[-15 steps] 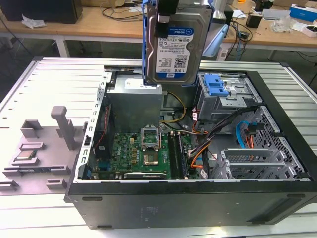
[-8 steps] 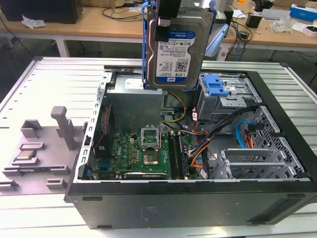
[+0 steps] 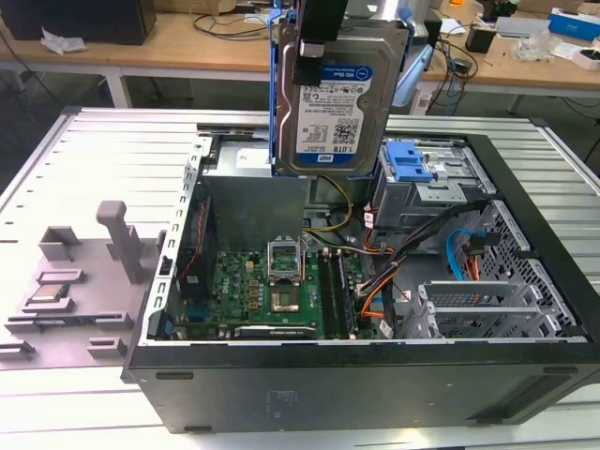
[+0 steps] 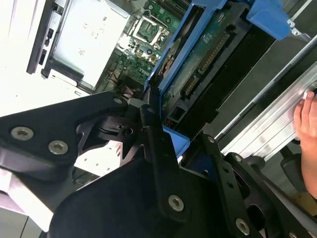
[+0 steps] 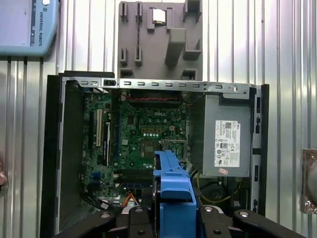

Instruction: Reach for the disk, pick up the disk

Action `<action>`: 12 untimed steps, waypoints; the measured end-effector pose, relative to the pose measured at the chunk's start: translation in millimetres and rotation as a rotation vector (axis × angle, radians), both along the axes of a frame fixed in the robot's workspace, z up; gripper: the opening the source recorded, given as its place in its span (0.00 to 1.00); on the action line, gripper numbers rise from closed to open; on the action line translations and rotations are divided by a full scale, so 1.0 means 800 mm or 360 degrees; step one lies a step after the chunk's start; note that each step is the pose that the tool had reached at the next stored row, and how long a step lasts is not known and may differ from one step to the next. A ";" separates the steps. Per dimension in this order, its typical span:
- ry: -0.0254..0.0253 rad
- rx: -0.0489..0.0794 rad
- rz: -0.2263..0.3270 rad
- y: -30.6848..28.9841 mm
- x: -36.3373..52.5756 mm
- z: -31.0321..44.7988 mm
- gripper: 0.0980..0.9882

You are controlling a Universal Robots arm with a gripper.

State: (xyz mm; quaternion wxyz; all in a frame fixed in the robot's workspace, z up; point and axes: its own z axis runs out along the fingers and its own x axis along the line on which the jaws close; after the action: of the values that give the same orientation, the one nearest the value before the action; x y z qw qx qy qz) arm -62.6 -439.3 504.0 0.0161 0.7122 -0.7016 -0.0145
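Gripper (image 4: 148,130): jaws clamping the disk's top edge.
Disk (image 3: 339,94): hanging upright, clear above the open computer case (image 3: 525,375).

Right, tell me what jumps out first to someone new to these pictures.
First comes the disk, held upright in the air by the gripper above the open computer case, its label facing the exterior view. Next is the bared motherboard on the case floor, and on the exterior view's left a grey fixture carrying a small processor chip.
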 end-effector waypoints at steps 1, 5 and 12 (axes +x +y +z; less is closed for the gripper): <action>0.00000 0.0000 0.0000 -0.0013 0.000 0.0000 0.30; 0.00001 0.0000 0.0000 -0.0094 0.000 -0.0002 0.30; 0.00000 0.0000 0.0000 -0.0232 0.000 -0.0005 0.30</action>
State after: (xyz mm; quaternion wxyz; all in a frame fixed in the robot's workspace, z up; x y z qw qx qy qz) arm -62.6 -457.8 503.6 0.0161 0.7122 -0.7017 -0.0145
